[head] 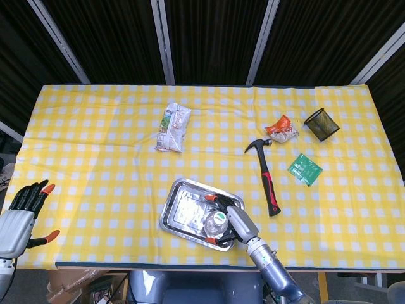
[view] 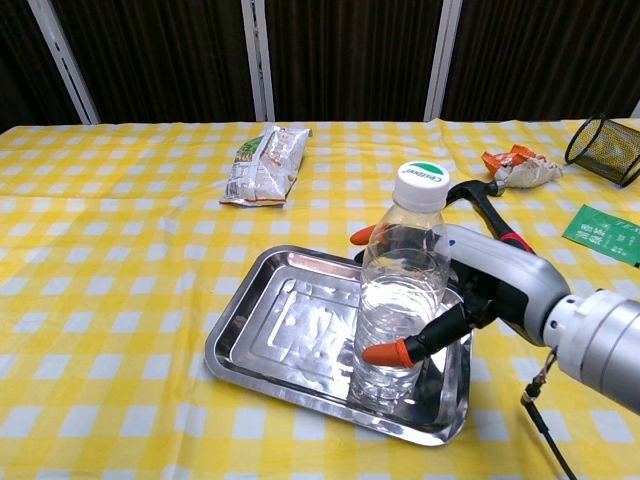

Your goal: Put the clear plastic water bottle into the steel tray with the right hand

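where the yellow checked tablecloth covers the one table, a single steel tray lies near the front edge, and in its right part stands one clear water bottle, upright, white cap on top, its base down on the tray floor. one right hand is opening about the bottle, orange-tipped fingers in front of the lower body and another showing behind the shoulder, so it is letting go of the bottle. one left hand sits off the left front corner of the table, holding nothing, fingers spread apart. next in size comes one hammer with a red and black handle, lying right of the tray, apart from it. one snack bag, white and green, lies well behind the tray. one black mesh cup stands toward the back right, with one crumpled orange and white wrapper just beside it on the left. one small green packet lies flat, right of the hammer.
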`<state>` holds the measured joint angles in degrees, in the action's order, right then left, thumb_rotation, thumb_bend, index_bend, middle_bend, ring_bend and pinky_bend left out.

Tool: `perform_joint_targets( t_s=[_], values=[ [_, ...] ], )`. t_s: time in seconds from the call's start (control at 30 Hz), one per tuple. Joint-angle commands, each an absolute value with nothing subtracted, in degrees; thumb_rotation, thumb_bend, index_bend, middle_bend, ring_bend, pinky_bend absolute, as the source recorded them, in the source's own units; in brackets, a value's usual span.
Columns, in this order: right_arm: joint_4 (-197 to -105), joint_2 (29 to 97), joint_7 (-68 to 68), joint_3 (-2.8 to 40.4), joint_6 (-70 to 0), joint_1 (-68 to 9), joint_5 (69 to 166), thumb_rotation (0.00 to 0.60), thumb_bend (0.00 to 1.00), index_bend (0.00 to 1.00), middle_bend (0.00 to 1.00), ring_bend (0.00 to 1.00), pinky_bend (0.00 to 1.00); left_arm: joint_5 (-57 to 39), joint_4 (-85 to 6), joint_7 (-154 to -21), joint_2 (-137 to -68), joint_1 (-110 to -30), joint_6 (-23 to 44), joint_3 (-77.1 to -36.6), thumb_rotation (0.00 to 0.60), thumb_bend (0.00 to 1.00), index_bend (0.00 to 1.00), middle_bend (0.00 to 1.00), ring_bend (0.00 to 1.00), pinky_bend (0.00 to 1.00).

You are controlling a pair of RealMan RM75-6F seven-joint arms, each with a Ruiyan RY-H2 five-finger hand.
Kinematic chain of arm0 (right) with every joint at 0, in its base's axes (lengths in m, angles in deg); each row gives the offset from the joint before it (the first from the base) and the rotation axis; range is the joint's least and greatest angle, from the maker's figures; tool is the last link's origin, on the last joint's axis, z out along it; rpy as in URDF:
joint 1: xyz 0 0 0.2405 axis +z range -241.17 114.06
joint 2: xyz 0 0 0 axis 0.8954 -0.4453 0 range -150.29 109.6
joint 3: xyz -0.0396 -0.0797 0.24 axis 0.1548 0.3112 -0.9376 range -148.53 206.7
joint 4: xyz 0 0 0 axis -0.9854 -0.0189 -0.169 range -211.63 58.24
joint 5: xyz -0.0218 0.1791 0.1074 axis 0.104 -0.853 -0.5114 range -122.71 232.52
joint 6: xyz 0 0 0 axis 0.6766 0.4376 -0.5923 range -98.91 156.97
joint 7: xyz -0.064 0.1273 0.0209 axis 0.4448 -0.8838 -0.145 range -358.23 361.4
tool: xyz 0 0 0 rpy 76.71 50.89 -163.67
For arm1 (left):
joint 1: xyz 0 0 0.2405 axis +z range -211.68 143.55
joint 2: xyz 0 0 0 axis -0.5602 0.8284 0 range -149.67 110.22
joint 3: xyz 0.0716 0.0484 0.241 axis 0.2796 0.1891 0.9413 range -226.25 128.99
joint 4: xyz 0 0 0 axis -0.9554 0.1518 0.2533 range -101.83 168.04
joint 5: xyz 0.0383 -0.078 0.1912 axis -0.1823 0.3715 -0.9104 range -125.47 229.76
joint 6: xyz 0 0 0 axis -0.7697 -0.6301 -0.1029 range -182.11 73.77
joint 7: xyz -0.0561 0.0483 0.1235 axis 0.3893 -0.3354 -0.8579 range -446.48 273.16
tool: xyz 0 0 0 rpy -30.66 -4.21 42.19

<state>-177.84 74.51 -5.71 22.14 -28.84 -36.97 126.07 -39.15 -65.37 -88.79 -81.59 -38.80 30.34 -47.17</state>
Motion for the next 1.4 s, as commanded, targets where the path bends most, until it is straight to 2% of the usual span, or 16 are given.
perform_joint_targets(
  t_s=[0.03,0.27,0.77,0.83,0.9,1.03,1.2,1.4],
  values=[
    [-178.20,73.64,-5.27,22.46,-28.17,-36.79,125.72,0.600,0.09,0.14,0.15,0.00,0.00,-39.10,-65.35,-88.74,-81.58,-38.77,30.38,-47.20,0.600,0.18,0.05,0.00,0.00,0.00],
    [-180.35,68.85,-5.44,24.36,-26.18,-37.00,125.90,0.600,0.08,0.13,0.15,0.00,0.00,-38.98,-65.31,-88.85,-81.59,-38.83,30.25,-47.22,0.600,0.18,0.05,0.00,0.00,0.00],
    [-180.60,55.18,-14.55,29.21,-27.92,-40.93,133.32,0.600,0.07,0.13,0.14,0.00,0.00,-38.69,-65.49,-89.72,-81.83,-38.74,30.31,-47.31,0.600,0.18,0.05,0.00,0.00,0.00],
    [-179.04,49.07,-8.74,31.61,-30.63,-42.86,134.49,0.600,0.07,0.13,0.14,0.00,0.00,-38.64,-65.49,-89.43,-81.72,-38.76,30.26,-47.31,0.600,0.18,0.05,0.00,0.00,0.00],
    [-178.70,46.56,-3.64,32.49,-33.13,-44.29,134.32,0.600,0.07,0.13,0.14,0.00,0.00,-38.75,-65.55,-89.21,-81.61,-38.70,30.44,-47.31,0.600,0.18,0.05,0.00,0.00,0.00],
    [-176.12,44.20,8.35,32.74,-43.28,-49.90,131.46,0.600,0.07,0.13,0.14,0.00,0.00,-38.94,-65.81,-88.87,-81.26,-38.22,31.38,-47.27,0.600,0.18,0.05,0.00,0.00,0.00],
    [-170.53,45.14,13.06,31.91,-50.53,-54.45,129.60,0.600,0.07,0.13,0.14,0.00,0.00,-38.75,-65.95,-88.71,-81.09,-37.94,31.67,-47.26,0.600,0.18,0.05,0.00,0.00,0.00],
    [-159.42,51.07,8.66,29.62,-58.68,-57.94,132.44,0.600,0.07,0.14,0.14,0.00,0.00,-38.55,-65.88,-88.67,-81.10,-37.87,31.73,-47.40,0.600,0.18,0.05,0.00,0.00,0.00]
  ],
)
